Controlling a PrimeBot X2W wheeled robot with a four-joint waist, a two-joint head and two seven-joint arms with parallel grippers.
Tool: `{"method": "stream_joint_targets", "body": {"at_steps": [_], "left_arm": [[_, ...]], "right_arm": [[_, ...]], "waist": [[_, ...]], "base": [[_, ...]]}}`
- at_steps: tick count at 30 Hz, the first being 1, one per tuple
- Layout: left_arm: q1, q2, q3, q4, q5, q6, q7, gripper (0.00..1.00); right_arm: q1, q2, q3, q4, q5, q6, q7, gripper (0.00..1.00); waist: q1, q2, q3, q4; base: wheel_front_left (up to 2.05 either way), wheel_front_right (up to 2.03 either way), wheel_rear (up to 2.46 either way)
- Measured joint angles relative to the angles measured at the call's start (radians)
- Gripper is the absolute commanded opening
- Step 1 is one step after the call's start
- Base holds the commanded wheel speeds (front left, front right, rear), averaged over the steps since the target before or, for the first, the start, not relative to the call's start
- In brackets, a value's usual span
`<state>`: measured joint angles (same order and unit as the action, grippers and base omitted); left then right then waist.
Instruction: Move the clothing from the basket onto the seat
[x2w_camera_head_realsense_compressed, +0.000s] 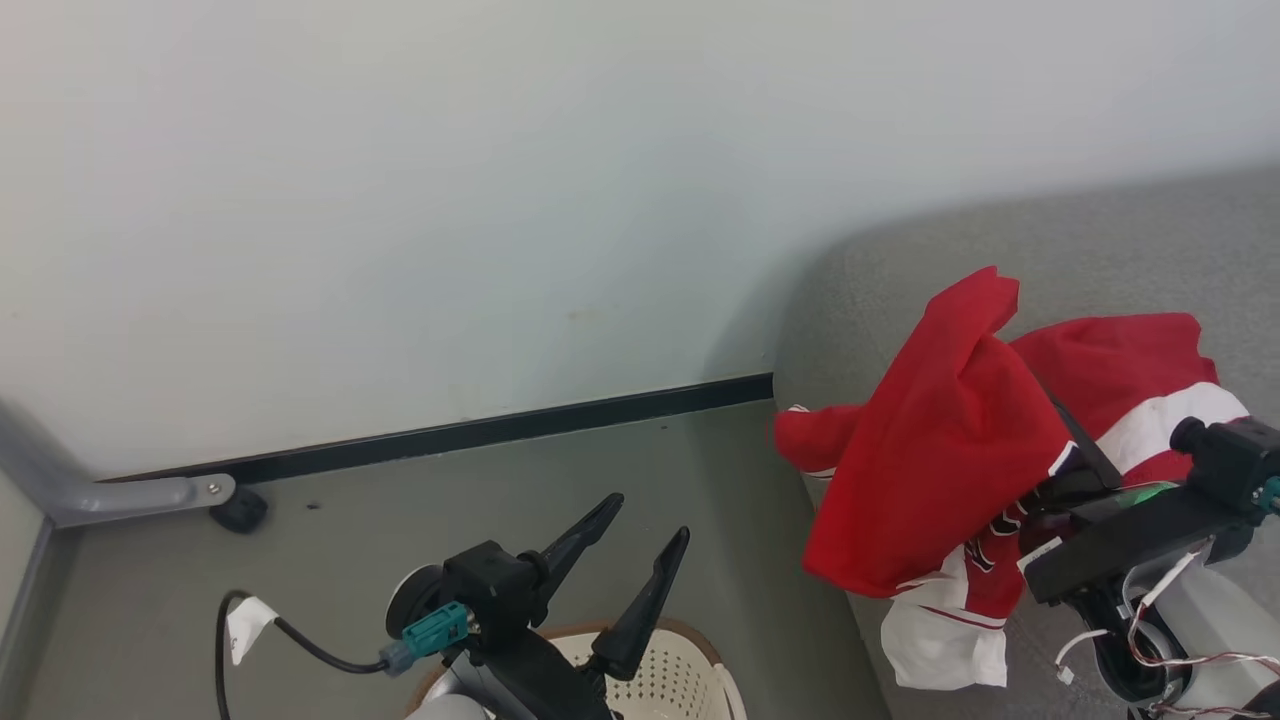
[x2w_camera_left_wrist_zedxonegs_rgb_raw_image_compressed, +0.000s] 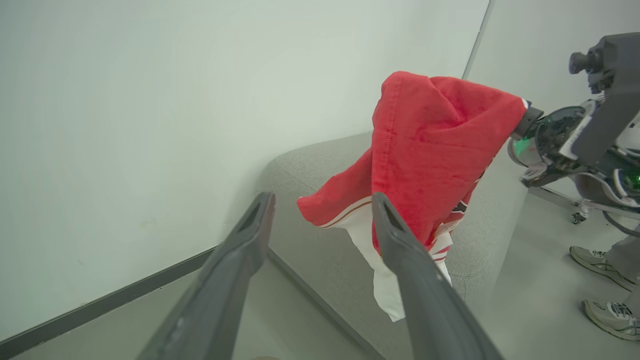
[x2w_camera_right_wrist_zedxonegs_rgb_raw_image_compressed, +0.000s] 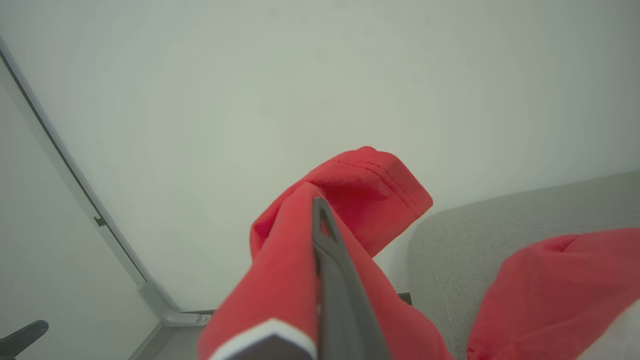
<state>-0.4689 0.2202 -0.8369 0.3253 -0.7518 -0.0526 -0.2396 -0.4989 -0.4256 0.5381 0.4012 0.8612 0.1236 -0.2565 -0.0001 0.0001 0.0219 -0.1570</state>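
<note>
Right gripper (x2w_camera_right_wrist_zedxonegs_rgb_raw_image_compressed: 320, 220) grasps a soft red white-banded garment (x2w_camera_head_realsense_compressed: 930, 470) above the grey woven-fabric sofa seat (x2w_camera_head_realsense_compressed: 1100, 260), where another red garment (x2w_camera_head_realsense_compressed: 1120, 370) already lies; left gripper (x2w_camera_head_realsense_compressed: 648, 520) hangs released over the cream perforated basket (x2w_camera_head_realsense_compressed: 690, 670), contents unseen.

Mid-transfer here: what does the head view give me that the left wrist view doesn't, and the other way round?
Head view: the basket beneath the left gripper, and more red-and-white fabric lying on the seat behind the held clothing. Left wrist view: a person's shoes on the floor past the seat's end. Both: the left gripper open and empty, and the clothing hanging from the shut right gripper over the seat's edge.
</note>
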Motion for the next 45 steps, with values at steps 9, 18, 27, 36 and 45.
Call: {"method": "stream_joint_targets", "body": {"at_steps": [9,18,27,36,45], "left_arm": [[0.009,0.008,0.007,-0.004,0.007,0.000,0.000,1.00],[0.010,0.007,0.005,-0.004,0.008,0.000,-0.002,1.00],[0.016,-0.015,-0.015,-0.011,0.021,-0.001,-0.003,1.00],[0.016,-0.025,-0.020,-0.008,0.024,-0.006,-0.003,1.00],[0.004,-0.025,-0.026,-0.009,0.033,-0.009,-0.003,1.00]], "right_arm": [[0.066,-0.016,-0.073,-0.081,-0.057,-0.006,0.000,0.00],[0.126,-0.025,-0.136,-0.156,-0.104,-0.011,0.000,0.00],[0.194,-0.032,-0.205,-0.223,-0.123,-0.014,0.000,0.00],[0.206,-0.036,-0.242,-0.261,-0.157,-0.014,0.000,0.00],[0.152,-0.065,-0.290,-0.314,-0.177,-0.012,0.000,0.00]], "waist": [[0.0000,0.0000,0.001,-0.077],[0.0000,0.0000,-0.004,-0.160],[0.0000,-0.0001,-0.008,-0.235],[0.0002,0.0000,-0.002,-0.239],[0.0002,0.0000,0.026,-0.220]], "base": [[0.00,0.00,0.00],[0.00,0.00,0.00],[0.00,0.00,0.00],[0.00,0.00,0.00],[0.00,0.00,0.00]]}}
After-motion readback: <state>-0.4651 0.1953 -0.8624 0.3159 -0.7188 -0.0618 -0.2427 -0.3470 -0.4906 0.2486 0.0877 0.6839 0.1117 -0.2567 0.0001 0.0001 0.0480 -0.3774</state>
